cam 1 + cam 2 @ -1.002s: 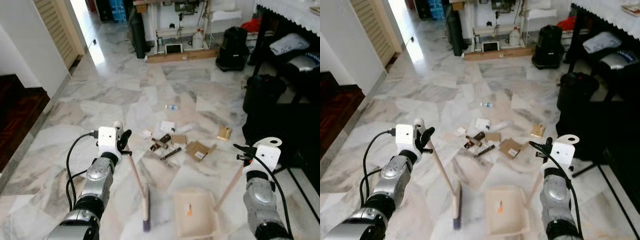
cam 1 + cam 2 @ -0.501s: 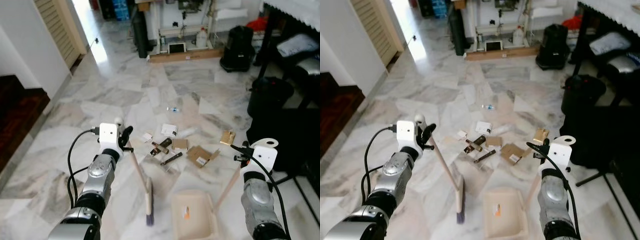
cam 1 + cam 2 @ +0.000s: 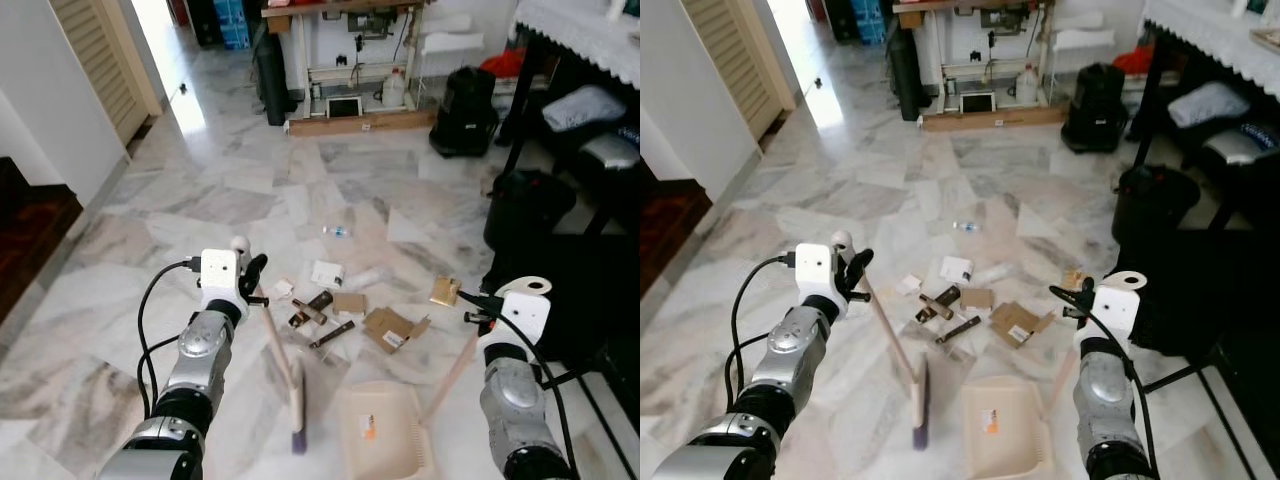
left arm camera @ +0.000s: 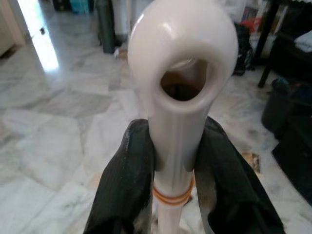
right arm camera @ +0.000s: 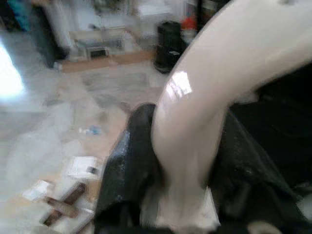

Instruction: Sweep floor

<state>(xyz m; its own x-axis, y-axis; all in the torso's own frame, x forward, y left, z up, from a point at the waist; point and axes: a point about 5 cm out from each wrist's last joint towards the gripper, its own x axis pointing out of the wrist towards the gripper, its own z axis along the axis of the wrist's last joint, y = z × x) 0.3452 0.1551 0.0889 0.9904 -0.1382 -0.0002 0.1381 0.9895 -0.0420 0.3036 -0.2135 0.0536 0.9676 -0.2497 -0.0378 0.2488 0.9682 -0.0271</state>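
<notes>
Left gripper (image 3: 250, 285) clamps broom (image 3: 283, 365); right gripper (image 3: 478, 312) clamps dustpan (image 3: 385, 430) handle. Litter (image 3: 338, 305) lies unswept beyond both. Next: reach broom past litter, draw toward pan.

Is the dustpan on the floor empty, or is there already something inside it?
Not empty. The dustpan lies flat on the marble floor, and one small orange and white scrap lies in its tray. The other litter is outside it.
</notes>
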